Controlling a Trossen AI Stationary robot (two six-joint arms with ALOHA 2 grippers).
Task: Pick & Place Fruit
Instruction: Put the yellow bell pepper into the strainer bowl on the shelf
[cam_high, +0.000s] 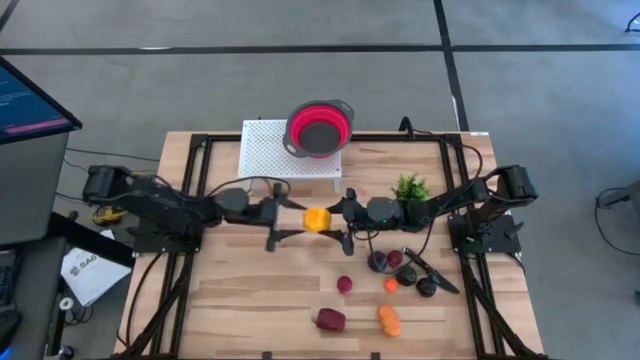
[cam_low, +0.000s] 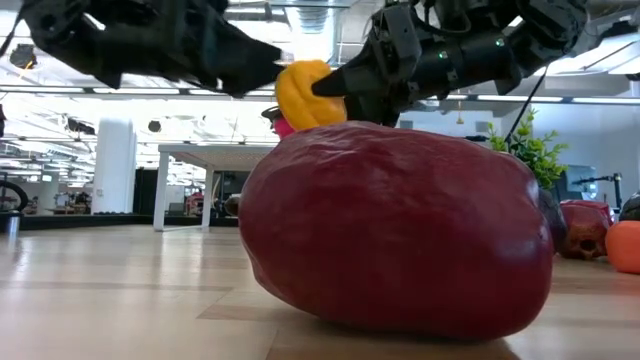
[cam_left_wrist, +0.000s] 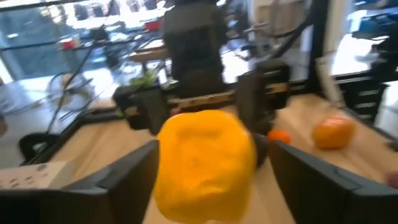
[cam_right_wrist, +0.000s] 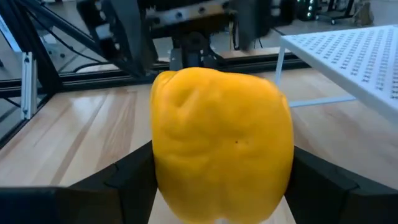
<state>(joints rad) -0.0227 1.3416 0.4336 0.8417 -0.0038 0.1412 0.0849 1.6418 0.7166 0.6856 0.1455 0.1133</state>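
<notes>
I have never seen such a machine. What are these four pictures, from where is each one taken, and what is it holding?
It is a robot with two dark arms at a wooden table. One picture looks down from above, one looks level along the tabletop, and two come from cameras on the wrists. Toy fruit lies on the table, such as a maroon piece and an orange piece; also a knife, a green plant and a red colander. The right gripper clamps a yellow pepper in mid-air; the left gripper meets it opposite.
</notes>
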